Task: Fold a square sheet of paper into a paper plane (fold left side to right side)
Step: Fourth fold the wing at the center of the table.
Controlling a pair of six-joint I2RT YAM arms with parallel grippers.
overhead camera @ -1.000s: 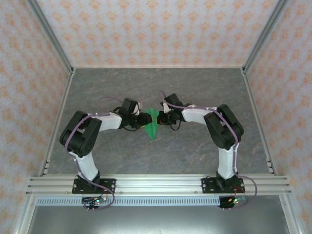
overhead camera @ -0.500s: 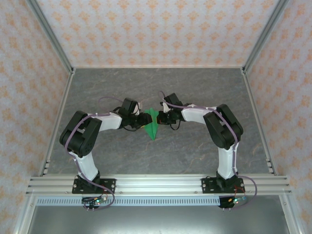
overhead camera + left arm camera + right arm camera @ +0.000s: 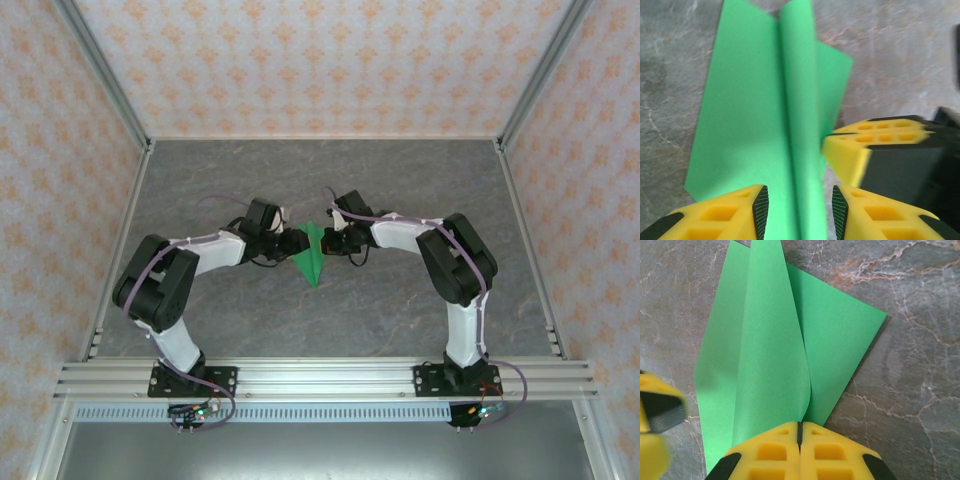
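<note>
The bright green paper plane (image 3: 312, 256) lies mid-table as a pointed dart, tip toward the near edge. In the left wrist view its raised centre fold (image 3: 800, 150) stands between the two yellow fingers of my left gripper (image 3: 800, 212), which is open around it without pinching. The yellow right gripper (image 3: 875, 150) shows there close beside the fold. In the right wrist view my right gripper (image 3: 800, 432) is shut, its fingertips meeting on the edge of a lifted flap of the paper (image 3: 775, 355). Both grippers meet at the plane from either side (image 3: 290, 243) (image 3: 333, 240).
The grey marbled table (image 3: 400, 190) is bounded by patterned walls and metal posts (image 3: 105, 80). An aluminium rail (image 3: 320, 378) carries both arm bases at the near edge. Open tabletop lies behind and in front of the plane.
The left arm's elbow has dropped and shifted slightly left; its gripper stays at the paper. The right arm and the plane look unchanged.
</note>
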